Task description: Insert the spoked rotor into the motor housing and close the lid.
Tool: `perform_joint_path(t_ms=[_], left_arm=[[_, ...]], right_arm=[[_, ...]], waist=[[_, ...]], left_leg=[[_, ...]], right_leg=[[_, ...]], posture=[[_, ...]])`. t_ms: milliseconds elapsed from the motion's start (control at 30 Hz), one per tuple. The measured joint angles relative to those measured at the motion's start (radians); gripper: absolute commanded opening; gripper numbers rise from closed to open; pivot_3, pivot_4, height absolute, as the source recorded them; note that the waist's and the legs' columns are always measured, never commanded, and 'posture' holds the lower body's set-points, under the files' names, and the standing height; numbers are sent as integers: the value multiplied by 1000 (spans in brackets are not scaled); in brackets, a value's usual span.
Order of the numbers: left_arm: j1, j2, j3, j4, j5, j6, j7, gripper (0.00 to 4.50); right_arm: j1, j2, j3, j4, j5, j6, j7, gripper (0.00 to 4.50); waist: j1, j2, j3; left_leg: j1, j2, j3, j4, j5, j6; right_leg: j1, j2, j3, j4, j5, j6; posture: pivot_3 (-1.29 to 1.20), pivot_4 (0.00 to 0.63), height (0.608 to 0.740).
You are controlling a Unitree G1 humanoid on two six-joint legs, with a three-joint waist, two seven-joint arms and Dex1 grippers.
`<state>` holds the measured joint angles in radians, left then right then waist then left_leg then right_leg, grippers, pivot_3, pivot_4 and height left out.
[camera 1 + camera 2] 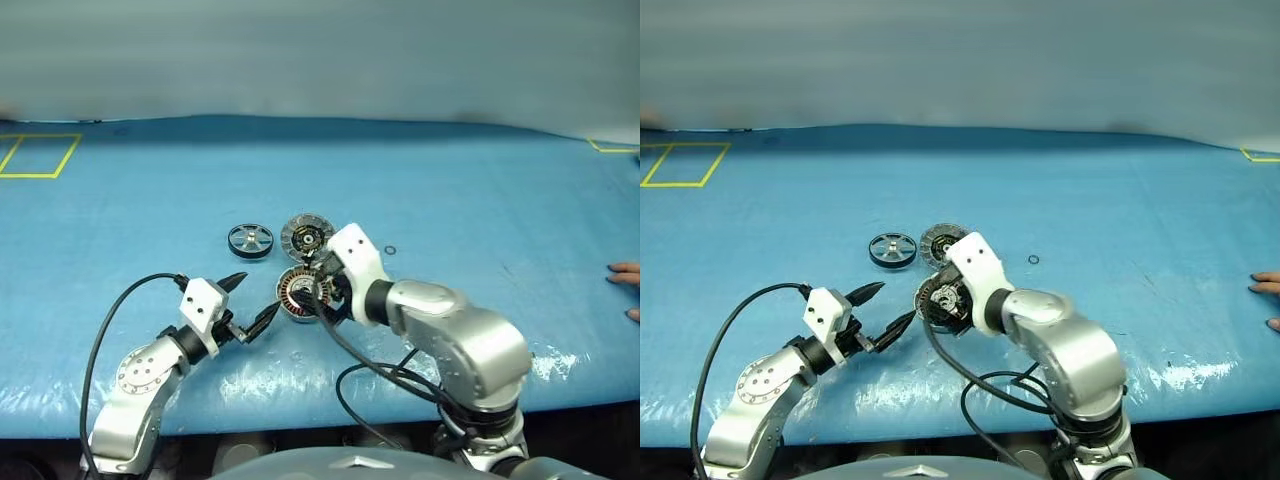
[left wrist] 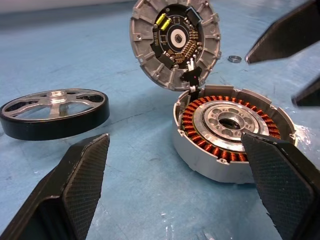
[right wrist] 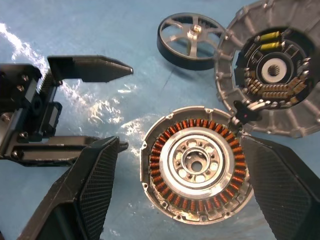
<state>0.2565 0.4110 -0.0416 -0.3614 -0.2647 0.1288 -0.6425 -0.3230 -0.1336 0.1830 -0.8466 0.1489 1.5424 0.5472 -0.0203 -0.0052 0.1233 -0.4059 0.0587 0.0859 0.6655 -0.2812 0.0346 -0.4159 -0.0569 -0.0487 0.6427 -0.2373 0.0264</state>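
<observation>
Head cams look down and forward over the blue tabletop (image 1: 450,180) from farther back. Both wrist cams sit right up close, from opposite sides, sharing the open motor housing (image 3: 196,162).

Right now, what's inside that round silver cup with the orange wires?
Inside the motor housing you can see a ring of copper windings around a silver hub with small holes and a dark centre hole. The spoked rotor isn't in it. What lies beneath the hub is hidden.

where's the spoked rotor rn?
In the left eye view, the spoked rotor lies flat on the blue table, left of the opened lid and behind the motor housing, untouched.
</observation>
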Motion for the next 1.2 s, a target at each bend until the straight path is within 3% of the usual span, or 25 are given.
perform_joint_path(t_ms=[133,267,500,800,900,1167,1200], left_arm=[[13,7,-13,37,11,-100,-49,4500],[25,-7,-43,94,19,-207,-88,4500],[54,-34,-102,211,87,-379,-102,4500],[69,-52,-126,247,105,-439,-82,4500],[72,-54,-127,247,106,-440,-73,4500],[81,-54,-127,247,105,-440,-56,4500],[82,-54,-126,247,105,-440,-56,4500]], right_arm=[[177,-125,-96,51,15,-280,16,4070],[253,-77,-165,219,-22,-536,-89,4070],[204,61,-235,572,-110,-865,-355,4070],[69,96,-244,943,-135,-1112,-490,4070],[55,100,-254,1009,-131,-1174,-505,3471],[147,123,-247,961,-111,-1204,-506,810],[177,127,-239,936,-111,-1202,-507,653]], waist=[[2,-1,3],[-5,-2,4],[-3,-2,5],[-3,-2,5],[-3,-2,4],[-2,-7,0],[-2,-8,-1]], left_leg=[[0,-5,0,-1,0,1],[1,-6,1,-1,0,0],[2,-5,2,0,2,1],[2,-3,2,-1,2,1],[4,-3,2,-1,2,1],[9,-2,2,-1,2,1],[9,-1,2,-1,2,1]], right_leg=[[0,-2,2,0,-2,2],[0,0,4,1,0,6],[1,1,6,2,1,7],[1,0,7,2,2,9],[4,0,7,2,2,9],[7,0,7,3,1,7],[7,0,7,3,1,7]], posture=[[0,150,740],[0,150,740],[0,150,740],[0,150,740],[0,150,740],[0,150,740],[0,150,740]])
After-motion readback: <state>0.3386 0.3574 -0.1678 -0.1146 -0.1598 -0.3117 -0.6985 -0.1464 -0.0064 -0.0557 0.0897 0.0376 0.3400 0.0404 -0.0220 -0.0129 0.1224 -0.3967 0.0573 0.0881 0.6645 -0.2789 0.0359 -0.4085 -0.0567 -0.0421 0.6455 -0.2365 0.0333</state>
